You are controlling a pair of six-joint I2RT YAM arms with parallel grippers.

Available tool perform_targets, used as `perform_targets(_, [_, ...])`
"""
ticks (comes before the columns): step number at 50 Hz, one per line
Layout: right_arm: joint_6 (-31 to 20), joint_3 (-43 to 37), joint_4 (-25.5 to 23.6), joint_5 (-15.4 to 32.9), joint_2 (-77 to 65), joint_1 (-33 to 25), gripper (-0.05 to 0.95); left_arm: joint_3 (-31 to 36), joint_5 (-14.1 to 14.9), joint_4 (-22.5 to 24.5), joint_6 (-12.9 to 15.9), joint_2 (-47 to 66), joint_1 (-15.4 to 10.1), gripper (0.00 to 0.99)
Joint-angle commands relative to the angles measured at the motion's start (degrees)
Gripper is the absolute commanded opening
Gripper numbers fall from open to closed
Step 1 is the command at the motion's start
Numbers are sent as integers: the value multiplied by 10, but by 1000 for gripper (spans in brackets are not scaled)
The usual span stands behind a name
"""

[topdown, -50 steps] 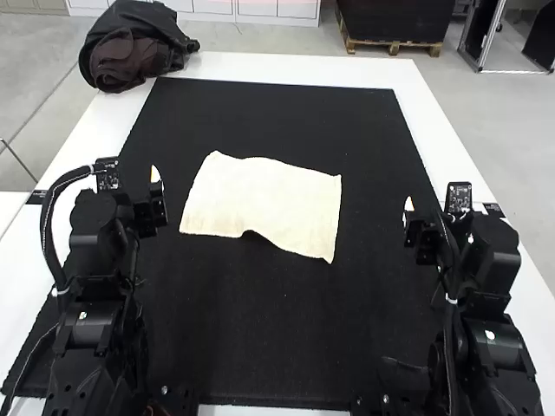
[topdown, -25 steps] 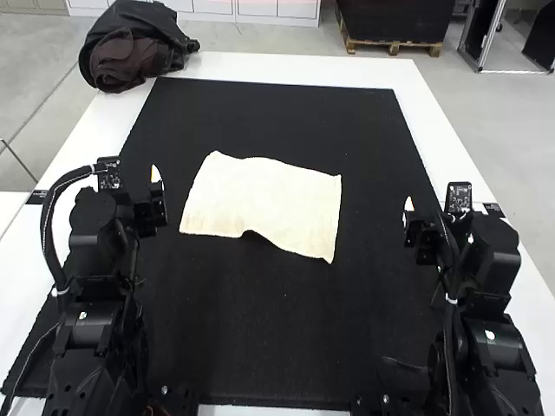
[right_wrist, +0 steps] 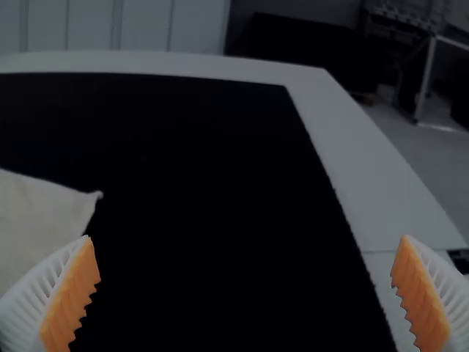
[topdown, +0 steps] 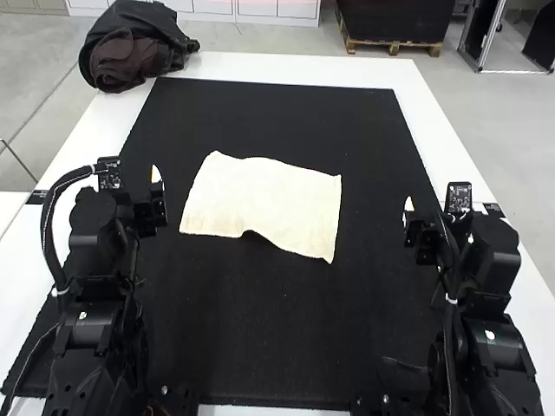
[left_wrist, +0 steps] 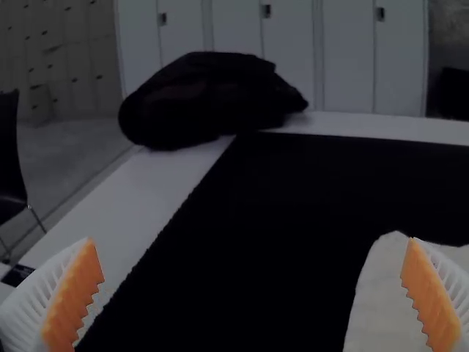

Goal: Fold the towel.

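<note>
Both gape wide: my left gripper [topdown: 156, 192] near the black mat's [topdown: 277, 338] left edge, my right gripper [topdown: 408, 215] near its right. Towel's [topdown: 263, 204] between them, spread out, kinda wavy, well in from the mat's edges.

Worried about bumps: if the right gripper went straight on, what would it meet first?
The right gripper's way looks free over the black mat, passing right of the towel; it's well above the mat.
</note>
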Motion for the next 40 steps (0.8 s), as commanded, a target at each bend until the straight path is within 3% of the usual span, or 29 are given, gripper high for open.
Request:
perform_targets(1, [-5, -4, -4, -9, -4, 0, 921, -2, 7, 5, 6, -5, -1, 957])
perform_targets(10, [-6, -4, 9, -9, -4, 0, 921, -2, 7, 7, 7, -4, 0, 959])
perform_targets(16, [-57, -3, 50, -8, -4, 0, 920, -2, 6, 31, 11, -4, 0, 959])
perform_targets(22, [-110, -3, 98, -5, -4, 0, 918, -1, 2, 107, 54, -4, 2, 957])
perform_targets(27, [-111, -2, 169, -2, -4, 0, 913, -1, 1, 173, 178, -4, -1, 933])
perform_targets(32, [-105, 38, 186, -11, -2, 0, 902, 17, 5, 209, 189, -4, -1, 933])
perform_targets(40, [-63, 147, 165, -35, 43, 0, 900, 134, 18, 178, 188, 37, -1, 934])
